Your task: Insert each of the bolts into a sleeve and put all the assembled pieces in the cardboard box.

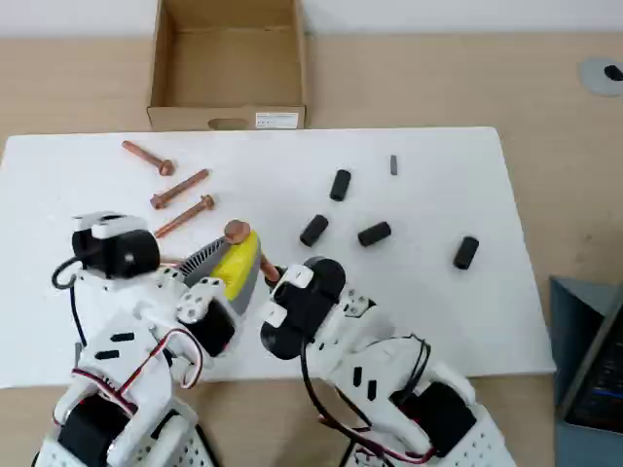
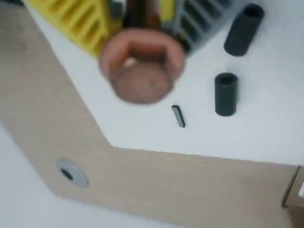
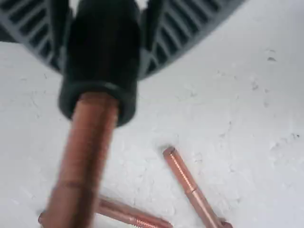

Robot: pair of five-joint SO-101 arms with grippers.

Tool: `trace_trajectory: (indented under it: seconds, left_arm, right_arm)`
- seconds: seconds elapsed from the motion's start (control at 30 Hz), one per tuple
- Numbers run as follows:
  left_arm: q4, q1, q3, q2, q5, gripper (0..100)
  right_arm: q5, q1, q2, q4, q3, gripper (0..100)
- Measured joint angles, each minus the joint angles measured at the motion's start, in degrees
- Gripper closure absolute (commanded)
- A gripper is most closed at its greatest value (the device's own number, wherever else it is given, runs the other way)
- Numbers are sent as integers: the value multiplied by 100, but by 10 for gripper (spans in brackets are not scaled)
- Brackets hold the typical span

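You are clamping the bolt (image 2: 141, 66) in your left gripper (image 2: 142, 14), its tip entering the black sleeve (image 3: 99, 61) pinched by your right gripper (image 3: 102, 42), over the white mat's (image 1: 487, 311) front edge; pushing off-axis is risking a jam or a drop

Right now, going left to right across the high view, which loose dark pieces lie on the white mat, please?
In order: lower-left black cylindrical sleeve → upper black sleeve → middle black sleeve → small dark pin → rightmost black sleeve.
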Motion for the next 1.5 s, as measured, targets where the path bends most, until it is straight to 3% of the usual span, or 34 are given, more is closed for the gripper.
trace_trajectory:
  seconds: [0.17,0.4,0.6,0.83,1.3,1.47,1.5]
  left_arm:
    - [149,431,9,0,-571,998]
    - [308,545,114,0,-475,993]
    - [308,545,132,0,-229,839]
    - [360,352,158,44,-220,819]
    - [923,-193,-615,18,-220,826]
    - [923,-580,-703,18,-220,1000]
    - [923,-712,-712,18,-220,991]
  right_arm:
    - [-9,0,0,9,0,989]
    - [-18,0,0,0,-9,989]
    - [-18,0,0,0,-9,989]
    - [0,-18,-18,-44,-26,989]
    - [0,-9,-9,-44,-18,989]
    - [0,62,-9,-44,-18,989]
    - [0,167,-9,-44,-18,989]
